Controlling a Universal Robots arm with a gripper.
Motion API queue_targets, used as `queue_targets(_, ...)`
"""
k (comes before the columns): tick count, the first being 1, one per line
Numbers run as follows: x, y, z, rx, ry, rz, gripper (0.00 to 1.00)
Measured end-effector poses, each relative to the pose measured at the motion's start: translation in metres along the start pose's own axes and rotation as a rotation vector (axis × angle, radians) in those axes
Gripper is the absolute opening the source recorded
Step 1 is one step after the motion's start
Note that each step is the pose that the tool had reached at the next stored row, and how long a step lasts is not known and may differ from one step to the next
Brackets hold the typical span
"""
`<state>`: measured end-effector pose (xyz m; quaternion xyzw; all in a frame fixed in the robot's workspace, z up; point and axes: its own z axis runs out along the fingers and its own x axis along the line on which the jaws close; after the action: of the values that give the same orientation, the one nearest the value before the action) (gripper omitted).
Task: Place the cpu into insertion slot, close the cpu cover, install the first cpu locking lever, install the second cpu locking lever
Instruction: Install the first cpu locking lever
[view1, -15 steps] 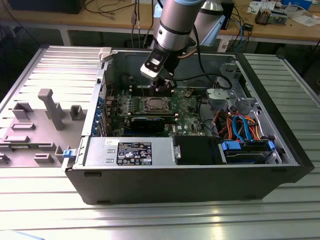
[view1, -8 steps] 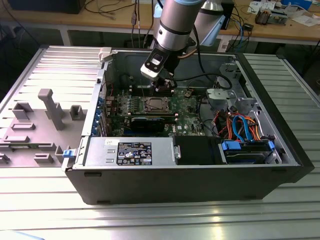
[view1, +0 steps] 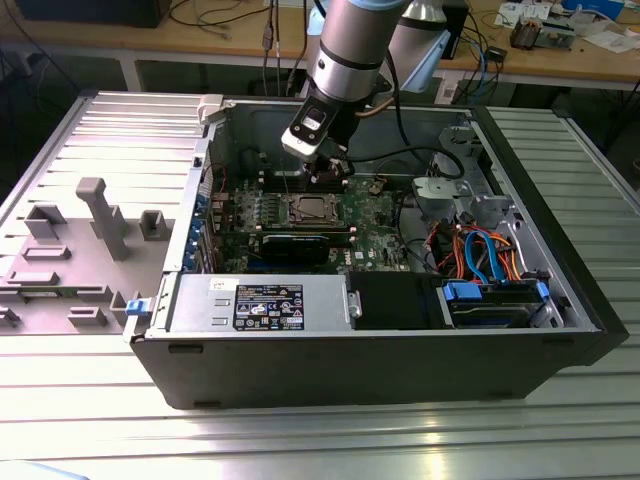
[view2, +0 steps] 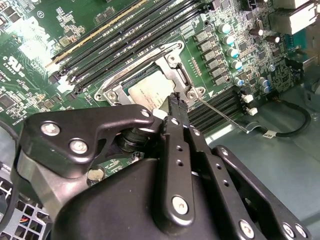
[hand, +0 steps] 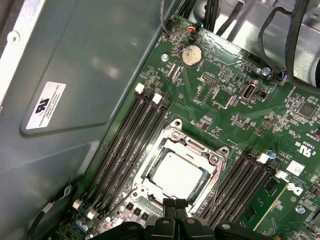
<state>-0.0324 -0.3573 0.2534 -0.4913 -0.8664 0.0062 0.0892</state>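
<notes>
The small flat square silver-grey cpu (hand: 176, 175) sits inside the insertion slot (view1: 312, 210), a square dark recess with a silvery rim on the green circuit board (hand: 225, 100). The thin square metal cpu cover (hand: 197, 144) lies flat on the slot, and the chip's top shows through its cut-out centre. A thin silvery wire locking lever (view2: 222, 115) juts out from one corner of the slot across the long black memory slots (hand: 125, 150) beside it. It looks unlatched.

The black gripper (hand: 175, 204) has its two fingertips pressed together with nothing between them. They point down at the slot's edge, close to the root of the lever. Whether they touch the metal cannot be told.

The likely risks:
- The narrow closed tips could slide off the thin, springy lever.
- If they slip, they could strike the cover, the chip's top or the small parts around the slot.
- A lever pushed past its catch could spring back out.

In the exterior view, the grey and silver arm (view1: 350, 50) reaches down from above into the open black computer case (view1: 400, 370). Its wrist is tilted, and the gripper hangs just above the slot.
</notes>
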Motion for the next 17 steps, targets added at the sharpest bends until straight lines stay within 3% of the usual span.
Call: queue_targets(17, 0.0, 0.0, 0.0, 0.0015, -0.001, -0.01, 0.11)
